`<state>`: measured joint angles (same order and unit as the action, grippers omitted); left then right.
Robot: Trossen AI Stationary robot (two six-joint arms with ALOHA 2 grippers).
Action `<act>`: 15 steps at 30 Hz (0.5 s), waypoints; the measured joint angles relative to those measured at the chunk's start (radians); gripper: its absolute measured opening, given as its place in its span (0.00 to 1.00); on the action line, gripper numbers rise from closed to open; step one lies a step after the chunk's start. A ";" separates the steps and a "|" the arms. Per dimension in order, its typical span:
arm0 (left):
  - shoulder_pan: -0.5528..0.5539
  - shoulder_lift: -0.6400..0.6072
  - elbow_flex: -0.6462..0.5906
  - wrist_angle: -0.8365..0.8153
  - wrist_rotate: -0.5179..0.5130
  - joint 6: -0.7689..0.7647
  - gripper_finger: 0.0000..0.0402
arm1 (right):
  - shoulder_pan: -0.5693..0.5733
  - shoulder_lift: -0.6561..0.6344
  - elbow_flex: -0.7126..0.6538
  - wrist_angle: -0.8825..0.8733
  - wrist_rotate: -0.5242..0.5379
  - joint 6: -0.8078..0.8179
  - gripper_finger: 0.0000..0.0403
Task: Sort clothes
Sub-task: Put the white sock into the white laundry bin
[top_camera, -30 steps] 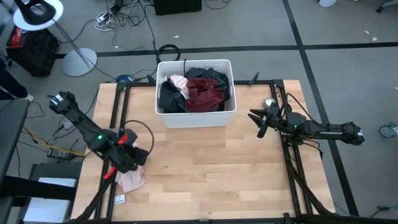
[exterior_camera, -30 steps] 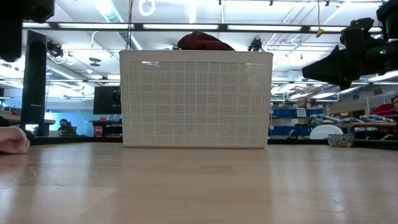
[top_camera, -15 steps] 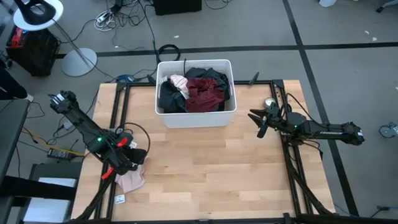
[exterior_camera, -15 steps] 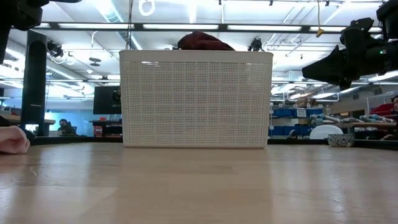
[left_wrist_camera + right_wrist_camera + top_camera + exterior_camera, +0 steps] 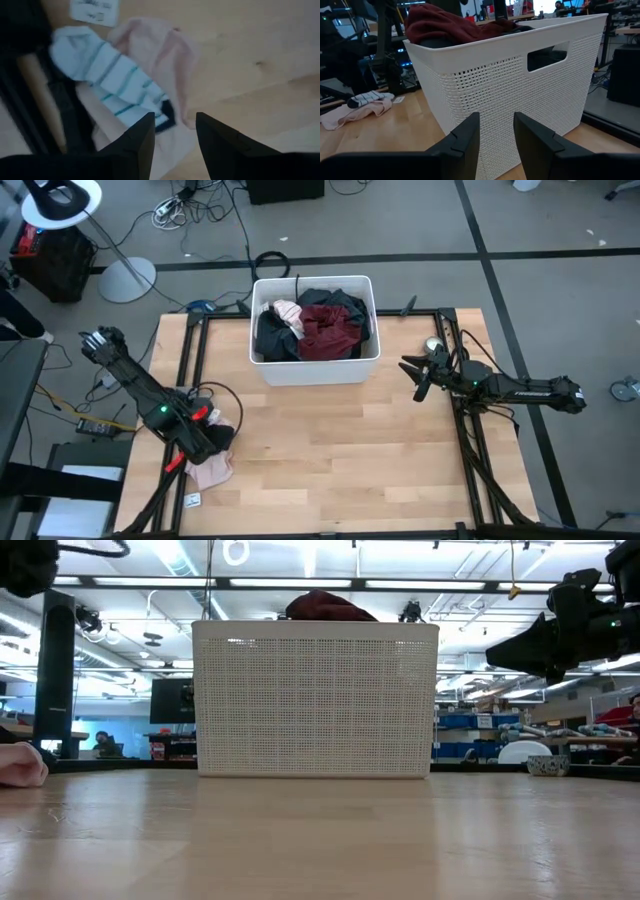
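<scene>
Left gripper (image 5: pixel 172 132): fingers spread, empty, hung just above striped sock (image 5: pixel 107 80); sock lay on pink garment (image 5: pixel 211 471) at table's (image 5: pixel 340 450) near left edge
Right gripper (image 5: pixel 496 132): fingers parted, empty, beside white bin (image 5: pixel 315 370)
Bin: held maroon garment (image 5: pixel 325 330), dark clothes (image 5: pixel 275 338)

White perforated plastic bin (image 5: pixel 315 365) blocks the rear centre of the pale wooden worktop (image 5: pixel 350 450). Pink garment (image 5: pixel 212 471) and white teal-striped sock (image 5: pixel 107 75) occupy the front left corner. Central and right worktop stand unobstructed.
</scene>
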<state>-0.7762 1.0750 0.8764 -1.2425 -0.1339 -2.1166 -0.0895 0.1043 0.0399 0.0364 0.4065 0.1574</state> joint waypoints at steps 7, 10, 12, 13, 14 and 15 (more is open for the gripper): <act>-0.055 -0.001 -0.065 0.027 0.059 -0.113 0.37 | 0.000 0.000 0.000 0.000 0.000 0.000 0.30; -0.060 0.000 -0.100 0.085 0.055 -0.116 0.37 | 0.000 0.000 0.000 0.000 0.000 0.000 0.30; -0.059 0.000 -0.125 0.125 0.048 -0.116 0.37 | 0.000 0.000 0.000 0.000 0.000 0.000 0.30; -0.059 0.000 -0.142 0.147 0.045 -0.116 0.37 | 0.000 0.000 0.000 0.000 0.000 0.000 0.30; -0.059 0.001 -0.159 0.174 0.042 -0.116 0.37 | 0.000 0.000 0.000 0.000 0.000 0.000 0.30; -0.059 0.001 -0.172 0.202 0.042 -0.116 0.37 | 0.000 0.000 0.000 0.000 0.000 0.000 0.30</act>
<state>-0.8352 1.0756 0.7042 -1.0405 -0.0921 -2.2322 -0.0892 0.1046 0.0399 0.0360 0.4065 0.1572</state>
